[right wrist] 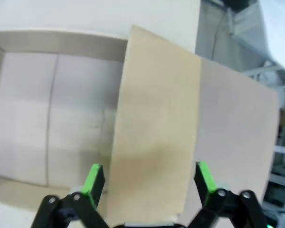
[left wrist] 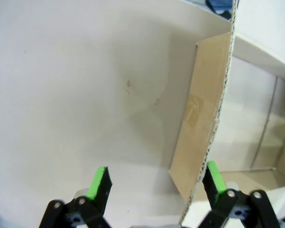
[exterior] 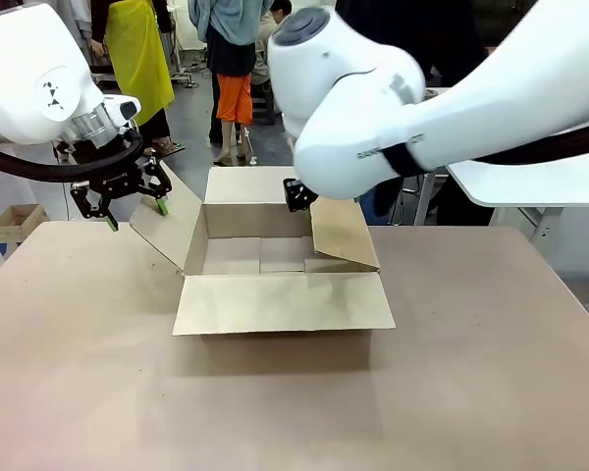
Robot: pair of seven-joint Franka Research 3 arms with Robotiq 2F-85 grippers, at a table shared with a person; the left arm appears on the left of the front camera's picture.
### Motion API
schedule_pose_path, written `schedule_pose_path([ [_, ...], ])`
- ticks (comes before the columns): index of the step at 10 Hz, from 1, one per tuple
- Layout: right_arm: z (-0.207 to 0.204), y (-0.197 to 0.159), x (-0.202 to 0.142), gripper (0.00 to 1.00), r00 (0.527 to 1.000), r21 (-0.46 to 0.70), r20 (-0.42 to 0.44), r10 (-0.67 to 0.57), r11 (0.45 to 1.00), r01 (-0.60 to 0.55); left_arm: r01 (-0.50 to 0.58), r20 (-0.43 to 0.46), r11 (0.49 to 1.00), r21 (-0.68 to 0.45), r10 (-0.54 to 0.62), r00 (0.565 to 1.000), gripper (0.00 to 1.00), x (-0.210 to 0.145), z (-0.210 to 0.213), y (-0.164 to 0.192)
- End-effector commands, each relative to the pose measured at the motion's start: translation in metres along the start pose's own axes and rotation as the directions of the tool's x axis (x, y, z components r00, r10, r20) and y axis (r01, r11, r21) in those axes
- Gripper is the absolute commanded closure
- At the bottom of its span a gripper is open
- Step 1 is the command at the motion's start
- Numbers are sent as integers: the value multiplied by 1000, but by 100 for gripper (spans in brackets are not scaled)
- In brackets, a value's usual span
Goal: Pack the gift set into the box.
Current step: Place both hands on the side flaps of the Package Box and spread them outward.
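Box (exterior: 285, 302) at mid-counter (exterior: 471, 373), all four top flaps open. Near flap lies flat toward the robot, far flap lies back away from it. Left flap (exterior: 167, 231) is splayed outward, right flap (exterior: 344, 234) leans in over the cavity. Inner floor shows bare cardboard.

Material, judged: single-wall corrugated, light, stiff across the panel. The flaps hinge freely at their creases and spring back. With so little weight it will likely skid on the counter under any sideways push.

Left tool (exterior: 137, 216): fingers spread. In the left wrist view, left tool (left wrist: 156, 178) straddles the left flap (left wrist: 199, 118). The flap's cut edge runs just beside one pad, and nothing is pinched.

Right tool (right wrist: 148, 173): fingers spread, with the right flap (right wrist: 156, 133) lying between them and not clamped. In the front view it is mostly hidden behind its own arm.

Hold point, judged: pinch each side flap across its thickness, near the free edge at mid-length. Use light force, since a hard squeeze would crush the flutes. Fold outward along the crease, both sides together, so the pulls cancel and the box stays put.
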State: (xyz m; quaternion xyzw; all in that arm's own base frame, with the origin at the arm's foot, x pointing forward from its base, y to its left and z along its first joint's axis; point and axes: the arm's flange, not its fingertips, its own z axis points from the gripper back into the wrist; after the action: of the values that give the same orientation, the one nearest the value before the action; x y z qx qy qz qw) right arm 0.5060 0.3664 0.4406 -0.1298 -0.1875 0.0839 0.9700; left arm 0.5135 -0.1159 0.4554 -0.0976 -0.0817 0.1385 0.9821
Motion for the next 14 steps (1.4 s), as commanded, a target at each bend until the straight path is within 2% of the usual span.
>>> schedule_pose_path([
  [1,-12,26,22,0,997,-40,4,-71,997,71,-8,5,1000,16,8,1000,0,-1,3,0],
  [3,-50,30,22,0,995,-119,13,-101,988,102,-8,5,1000,16,8,1000,0,-1,3,0],
  [4,-55,26,20,0,994,-148,51,-93,984,99,-8,5,1000,16,8,1000,0,-1,3,0],
  [7,-49,1,13,0,992,-175,63,-109,977,119,-8,5,1000,16,8,1000,0,-1,3,0],
  [10,-17,-55,9,0,980,-161,97,-176,969,190,-8,5,1000,16,8,1000,0,-1,3,0],
  [11,-11,-74,5,0,979,-124,114,-170,975,184,-8,5,1000,16,8,1000,0,-1,3,0],
  [12,-9,-92,2,0,976,-40,121,-182,981,188,-8,5,1000,16,8,1000,0,-1,3,0],
  [14,-22,-139,-4,0,963,89,133,-233,971,223,-8,5,1000,16,8,1000,0,-1,3,0],
])
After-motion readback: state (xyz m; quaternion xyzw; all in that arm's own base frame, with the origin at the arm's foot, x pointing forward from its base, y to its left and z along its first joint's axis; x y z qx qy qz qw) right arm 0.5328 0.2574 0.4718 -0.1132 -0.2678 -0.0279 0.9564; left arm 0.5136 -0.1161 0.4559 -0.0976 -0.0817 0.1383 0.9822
